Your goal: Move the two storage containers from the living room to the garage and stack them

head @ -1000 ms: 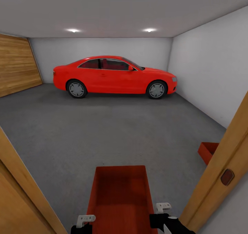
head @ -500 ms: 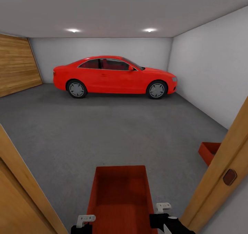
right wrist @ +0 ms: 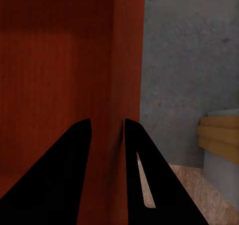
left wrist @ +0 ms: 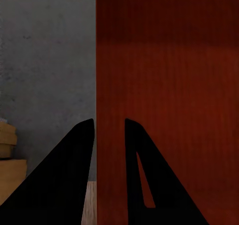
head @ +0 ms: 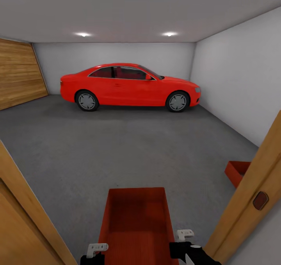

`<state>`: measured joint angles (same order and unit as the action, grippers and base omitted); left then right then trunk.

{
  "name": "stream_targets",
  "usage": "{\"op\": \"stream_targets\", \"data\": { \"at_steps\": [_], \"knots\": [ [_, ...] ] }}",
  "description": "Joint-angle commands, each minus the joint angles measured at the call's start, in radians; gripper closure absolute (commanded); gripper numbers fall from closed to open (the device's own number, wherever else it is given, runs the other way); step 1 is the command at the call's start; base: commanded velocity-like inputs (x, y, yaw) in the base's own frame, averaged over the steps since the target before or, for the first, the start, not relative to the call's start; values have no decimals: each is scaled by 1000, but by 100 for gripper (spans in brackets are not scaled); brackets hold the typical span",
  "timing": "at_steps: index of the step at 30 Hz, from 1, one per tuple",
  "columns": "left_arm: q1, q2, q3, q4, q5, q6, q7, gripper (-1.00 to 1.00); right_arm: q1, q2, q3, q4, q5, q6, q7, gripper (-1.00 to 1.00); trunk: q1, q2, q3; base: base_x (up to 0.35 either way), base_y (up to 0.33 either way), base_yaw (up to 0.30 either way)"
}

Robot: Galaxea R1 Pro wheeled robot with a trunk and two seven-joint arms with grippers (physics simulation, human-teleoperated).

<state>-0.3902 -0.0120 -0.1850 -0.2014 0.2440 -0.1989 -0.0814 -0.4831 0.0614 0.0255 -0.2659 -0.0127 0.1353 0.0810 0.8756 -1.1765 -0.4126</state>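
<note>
The left pincer [left wrist: 108,135] is clamped on the left side wall of the carried container [head: 136,222]: in the left wrist view one dark finger sits outside the thin wall and the other inside, over the ribbed bottom. The right pincer [right wrist: 107,135] holds the opposite wall the same way, one finger on each face. In the head view the two pincers sit on the left and right side walls of this container, which is held level in front of the robot, open top up and empty.

Outward from the carried container, a wooden door frame [head: 249,202] rises on either side of it, so the robot appears to stand in the doorway. Beyond the container the dark grey concrete floor [head: 128,147] of the garage spreads out. The second container [head: 236,171] rests on that floor ahead and to the right of the carried one, partly hidden by the right door post. Far beyond both, a red car [head: 128,86] is parked along the back wall.

Judged from this, one container is already delivered to the garage and set on the floor. What is left is to roll through the door, turn toward the second container, and set the carried one down on top of it.
</note>
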Motion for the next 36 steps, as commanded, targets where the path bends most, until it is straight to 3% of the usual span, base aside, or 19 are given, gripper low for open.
{"op": "stream_targets", "data": {
  "at_steps": [1, 36],
  "knots": [
    [-1, 18, -8, -3, 8, -23, 1, 100, 0, -9, 10, 2, -7, 6, 1, 100, 0, -1, -1, 20, 0, 0],
    [-1, 18, -10, -3, 7, -23, 0, 100, 0, -9, 10, 2, -7, 6, 2, 100, 0, -1, -1, 176, 8, 0]
  ]
}}
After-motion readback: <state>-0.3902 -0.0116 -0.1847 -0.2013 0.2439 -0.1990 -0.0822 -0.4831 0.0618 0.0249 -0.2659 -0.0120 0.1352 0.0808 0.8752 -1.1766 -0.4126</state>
